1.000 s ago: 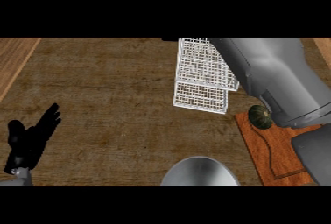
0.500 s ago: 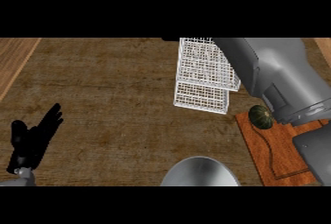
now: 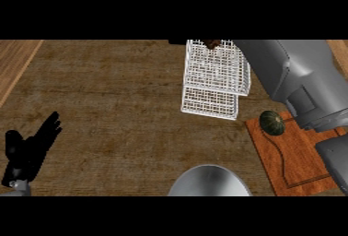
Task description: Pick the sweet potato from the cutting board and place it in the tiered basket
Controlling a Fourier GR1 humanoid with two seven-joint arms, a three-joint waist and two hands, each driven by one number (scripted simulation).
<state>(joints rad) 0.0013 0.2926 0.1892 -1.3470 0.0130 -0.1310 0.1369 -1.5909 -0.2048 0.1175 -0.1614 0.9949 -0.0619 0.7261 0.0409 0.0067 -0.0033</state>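
Since the earlier frames the right forearm has been shifted slightly up and right, and more of the green round thing has been uncovered. The basket, board and left hand are unchanged.

The counter is seen as dark brown wood grain and fills most of the view. A lighter wood strip is seen along its upper left edge. The white wire basket is set at top centre, its tiers overlapping. The reddish board lies right of and below it, apart from it and partly covered by the forearm. The green round thing is placed on the board's far-left corner.

A small brown lump, seemingly the sweet potato, is seen at the basket's far edge, cut off by the top of the view. The right hand is out of view, so it cannot be told whether it is open or closed.

The left hand is held at the lower left, fingers straight and up, holding nothing. A grey dome is seen at bottom centre.
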